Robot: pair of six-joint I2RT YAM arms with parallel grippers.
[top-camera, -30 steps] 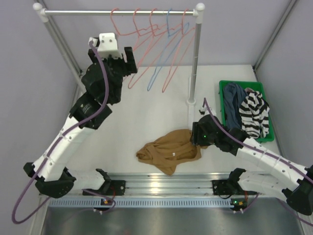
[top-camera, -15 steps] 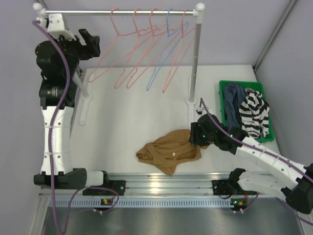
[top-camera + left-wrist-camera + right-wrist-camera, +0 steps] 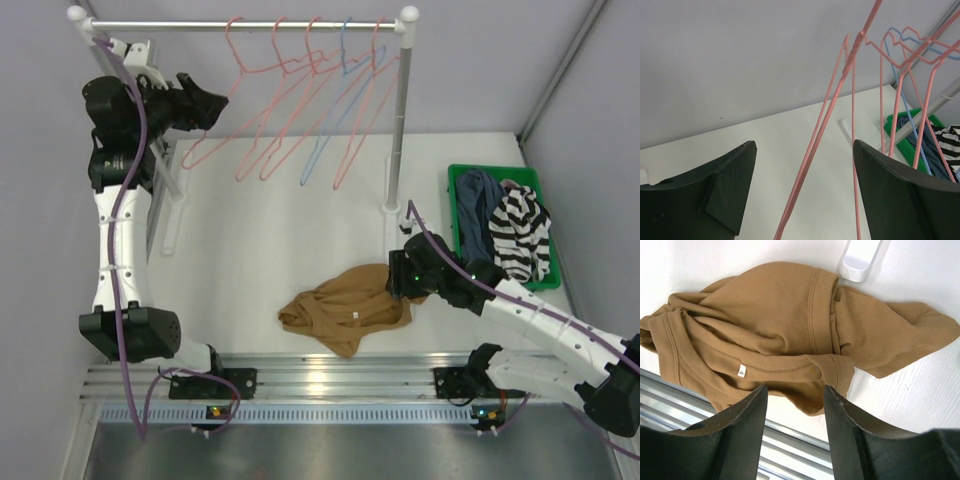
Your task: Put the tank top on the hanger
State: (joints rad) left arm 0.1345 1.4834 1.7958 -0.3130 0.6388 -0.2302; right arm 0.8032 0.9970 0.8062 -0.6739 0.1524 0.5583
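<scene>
The left end effector (image 3: 805,146) stands spread wide, raised near the rack bar (image 3: 250,24); the hanger (image 3: 813,145), the nearest of the pink ones on that bar, slants down through the gap between its two fingers, closer to the right finger. The right end effector (image 3: 795,390) is spread part-way, pinching nothing; the tank top (image 3: 770,325) lies crumpled on the table (image 3: 940,270) just below and ahead of its fingertips.

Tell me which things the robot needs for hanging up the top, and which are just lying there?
Needed: soft caramel-brown fabric tank top; leftmost salmon-pink wire hanger.
Just there: light blue wire hanger; black-and-white striped garment; dark blue-grey garment; green plastic bin.
</scene>
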